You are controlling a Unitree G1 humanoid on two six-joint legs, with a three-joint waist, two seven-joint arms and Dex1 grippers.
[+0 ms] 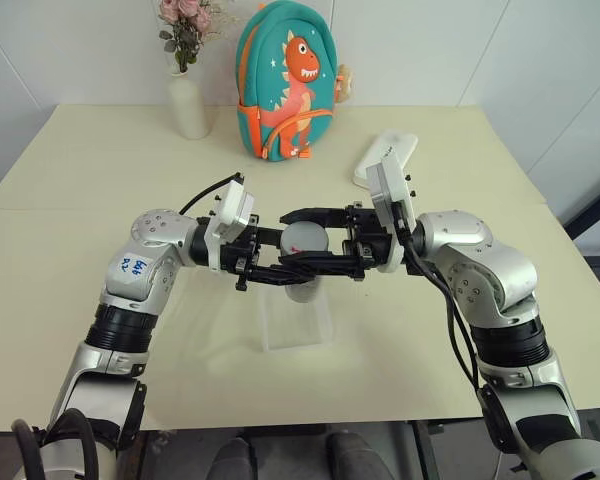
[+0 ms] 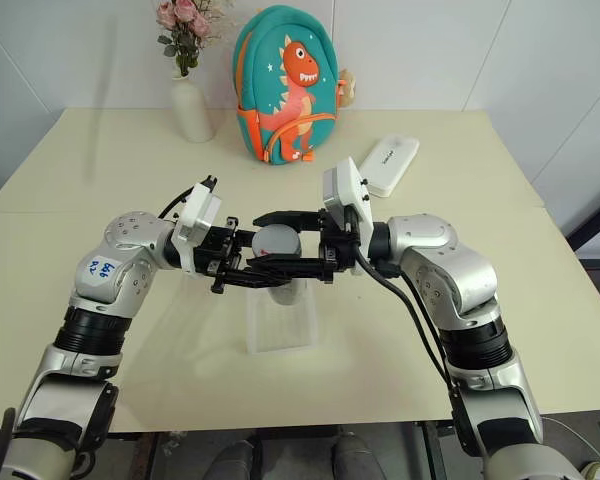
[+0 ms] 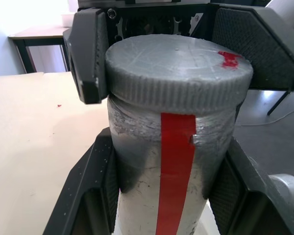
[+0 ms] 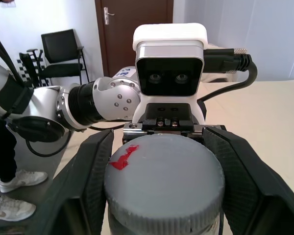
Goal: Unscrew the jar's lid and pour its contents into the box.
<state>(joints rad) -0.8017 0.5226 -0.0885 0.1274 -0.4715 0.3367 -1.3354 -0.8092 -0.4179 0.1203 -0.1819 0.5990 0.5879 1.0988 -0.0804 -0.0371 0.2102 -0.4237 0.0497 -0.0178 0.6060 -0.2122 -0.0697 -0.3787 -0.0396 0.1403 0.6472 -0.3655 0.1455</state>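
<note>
- Jar [image 3: 171, 161] held above the clear box [image 1: 298, 325], mid-table.
- Left gripper [image 1: 280, 268] clamped on jar body.
- Right gripper [image 1: 310, 240] straddles the grey lid [image 4: 164, 176]; fingers [image 4: 95, 166] flush against it, clamped.

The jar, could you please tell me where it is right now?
In the left eye view the jar is held mid-table between the left pincer and right pincer, directly above the clear box.

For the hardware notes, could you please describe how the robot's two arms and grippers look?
Both arms are silver-grey metal with black ribbed joints. The left arm carries a blue handwritten sticker. A black cable runs along the right arm. Each wrist bears a white camera block, and each gripper has two black fingers.
</note>
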